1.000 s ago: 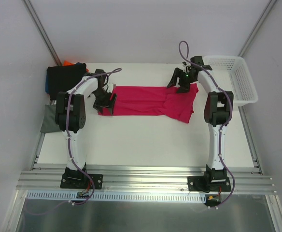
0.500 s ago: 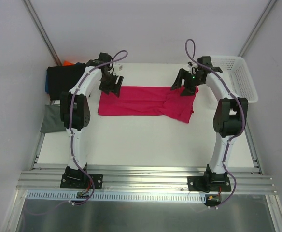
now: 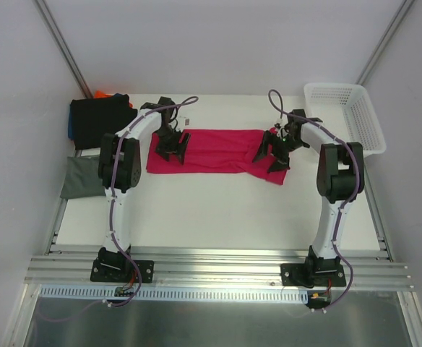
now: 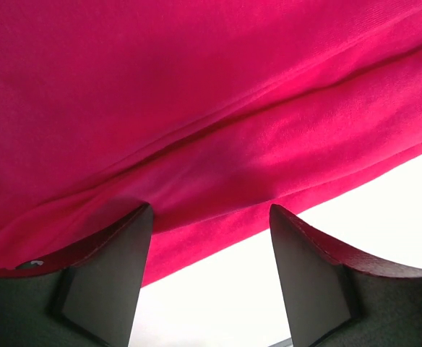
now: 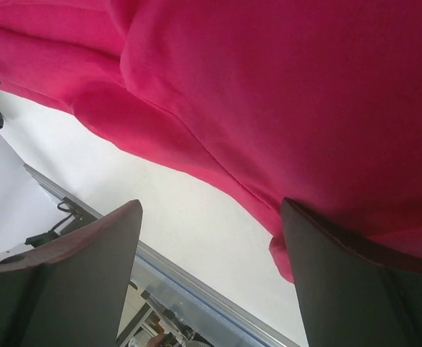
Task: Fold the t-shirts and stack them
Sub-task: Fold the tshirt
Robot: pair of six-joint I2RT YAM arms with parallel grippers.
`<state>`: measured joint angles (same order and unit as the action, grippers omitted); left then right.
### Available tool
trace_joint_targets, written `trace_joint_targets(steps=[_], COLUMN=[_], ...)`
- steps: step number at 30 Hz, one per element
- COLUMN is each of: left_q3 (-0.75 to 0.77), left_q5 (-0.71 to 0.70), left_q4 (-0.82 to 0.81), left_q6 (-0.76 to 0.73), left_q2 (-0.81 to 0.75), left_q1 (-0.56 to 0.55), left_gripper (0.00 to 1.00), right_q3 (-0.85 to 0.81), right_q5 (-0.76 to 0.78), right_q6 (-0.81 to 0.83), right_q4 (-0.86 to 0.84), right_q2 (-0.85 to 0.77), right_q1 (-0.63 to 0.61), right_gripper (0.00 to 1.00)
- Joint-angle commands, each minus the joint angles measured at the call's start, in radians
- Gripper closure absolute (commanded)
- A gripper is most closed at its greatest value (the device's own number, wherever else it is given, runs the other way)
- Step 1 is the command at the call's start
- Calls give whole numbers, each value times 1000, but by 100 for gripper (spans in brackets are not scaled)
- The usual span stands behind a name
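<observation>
A crimson-pink t-shirt [image 3: 218, 150] lies folded lengthwise into a long band across the back of the white table [image 3: 211, 202]. My left gripper [image 3: 173, 147] is open over its left end; in the left wrist view the pink cloth [image 4: 196, 108] fills the frame above the spread fingers [image 4: 110, 267]. My right gripper [image 3: 272, 155] is open over the shirt's right end; the right wrist view shows the pink cloth [image 5: 283, 94] and the table beneath. A black folded shirt [image 3: 97, 116] tops a pile with blue and orange edges at back left. A grey-green folded shirt [image 3: 77, 177] lies at the left edge.
A white mesh basket [image 3: 345, 119] stands at the back right corner. Aluminium rails [image 3: 211, 271] run along the table's near edge by the arm bases.
The right gripper has moved from the shirt's far edge forward over its right end, and the left has shifted a little to the right over its left end. The shirt stays in place.
</observation>
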<state>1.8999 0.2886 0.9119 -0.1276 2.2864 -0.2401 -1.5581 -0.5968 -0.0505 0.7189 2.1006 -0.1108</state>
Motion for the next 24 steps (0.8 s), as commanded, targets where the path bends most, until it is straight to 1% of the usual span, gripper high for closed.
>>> trace_joint_targets(steps=[1, 4, 5, 8, 11, 20, 24], left_q3=[-16, 1, 7, 22, 21, 18, 16], left_q5=[37, 43, 43, 46, 52, 70, 78], left_q4=[24, 25, 24, 24, 24, 24, 24], left_q6=[28, 36, 37, 45, 52, 66, 66], left_q2=[-34, -33, -33, -24, -12, 2, -13], left_q1=[10, 12, 12, 12, 13, 27, 28], left_gripper=[34, 34, 34, 34, 34, 34, 34], right_q3=[-27, 12, 42, 101, 128, 127, 93], right_q5=[-3, 17, 23, 46, 60, 110, 92], right_q6=[35, 44, 75, 96, 115, 166, 172], right_q4=[72, 131, 142, 174, 198, 237, 241], right_q2=[-27, -73, -102, -145, -189, -232, -261], right_q1=[2, 31, 48, 80, 100, 134, 134], right_gripper=[18, 18, 18, 18, 17, 17, 17])
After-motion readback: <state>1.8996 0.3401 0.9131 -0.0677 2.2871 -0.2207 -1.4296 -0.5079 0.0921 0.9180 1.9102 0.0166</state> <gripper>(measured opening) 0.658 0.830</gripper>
